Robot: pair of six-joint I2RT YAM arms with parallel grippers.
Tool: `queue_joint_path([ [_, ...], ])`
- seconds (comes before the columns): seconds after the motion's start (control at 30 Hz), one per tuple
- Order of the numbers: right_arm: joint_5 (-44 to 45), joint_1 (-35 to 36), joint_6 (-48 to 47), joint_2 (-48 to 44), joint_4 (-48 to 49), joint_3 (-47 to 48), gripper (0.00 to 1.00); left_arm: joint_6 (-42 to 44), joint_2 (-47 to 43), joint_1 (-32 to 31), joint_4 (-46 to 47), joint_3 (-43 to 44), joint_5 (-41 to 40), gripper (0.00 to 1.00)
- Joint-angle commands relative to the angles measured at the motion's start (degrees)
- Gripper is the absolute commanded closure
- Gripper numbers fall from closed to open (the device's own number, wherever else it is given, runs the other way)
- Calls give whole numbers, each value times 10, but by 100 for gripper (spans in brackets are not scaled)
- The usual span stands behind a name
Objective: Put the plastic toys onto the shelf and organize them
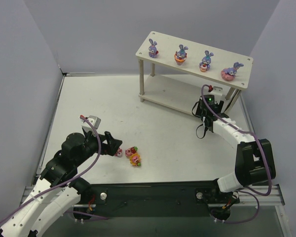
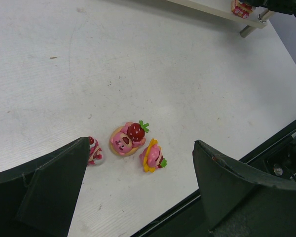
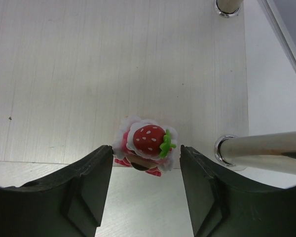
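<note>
I work on a matte white desk (image 1: 113, 108), faintly speckled and evenly lit, with only soft shadows. Plain grey-lilac walls close it in: the back wall (image 1: 138, 24), the left wall (image 1: 19, 74) and the right wall (image 1: 286, 44). A black plate (image 1: 153, 193) runs along its near edge.

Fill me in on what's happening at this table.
Two robot arms are putting small plastic toys onto a wooden shelf. Four purple bunnies already stand in a row on its top board. The right hand is open on either side of a strawberry-topped toy at the edge of the lower board. The left hand hangs open over three loose toys lying on the table, not yet gripping one.
</note>
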Motion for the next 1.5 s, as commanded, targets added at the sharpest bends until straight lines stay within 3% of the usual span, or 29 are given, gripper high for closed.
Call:
queue_joint_path([
  [0.0,2,-2,-8,-27,20,-9,42,-5,-1,-2,21,1,7,5],
  [0.43,-27,47,-21,-111,6,-29,36,-6,1,-2,23,1,2,5],
  [0.6,-44,140,-22,-170,-5,-81,36,-9,-3,-2,20,-2,-1,5],
  [0.8,-187,278,-27,-222,4,-121,37,-12,-7,-3,17,-2,-3,5],
  [0.93,-195,412,-49,-188,1,-103,36,-13,-12,-3,12,3,-3,5],
  [1.03,-247,457,-52,-132,30,-92,36,-13,-24,-3,1,9,-20,5],
  [1.3,-282,534,-62,2,77,-25,34,1,-67,-3,-60,49,-46,5],
  [1.47,-284,553,-65,35,78,3,34,3,-80,-3,-79,56,-51,5],
])
